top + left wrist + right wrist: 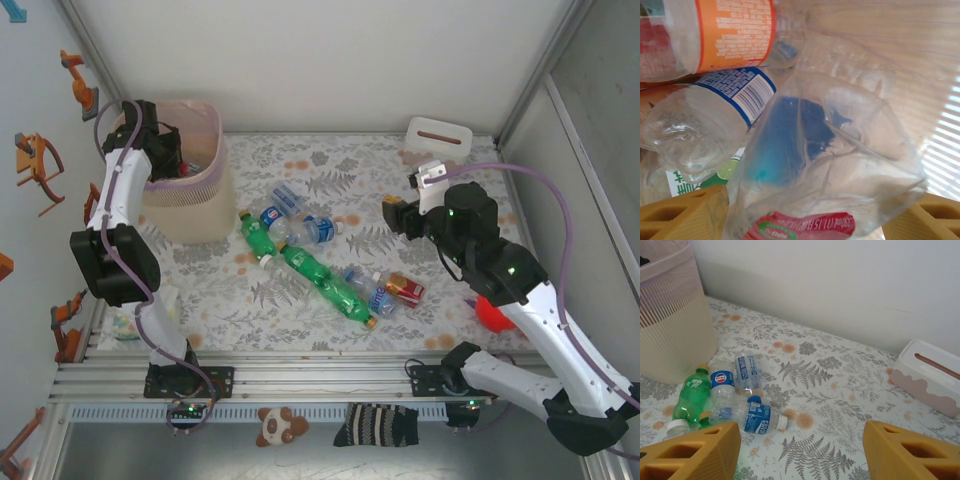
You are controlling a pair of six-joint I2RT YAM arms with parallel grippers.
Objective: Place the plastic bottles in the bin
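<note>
One crushed bottle (840, 165) sits between the left gripper's (807, 210) wide jaws, grip unclear; snagged, it could exit the bin (195, 210). The right gripper (801, 435) gapes empty.

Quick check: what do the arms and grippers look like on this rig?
Both arms are white links with black joints: left arm, right arm. A lilac cable runs along each. Fingers are mustard-yellow wedges with cut-out slots.
</note>
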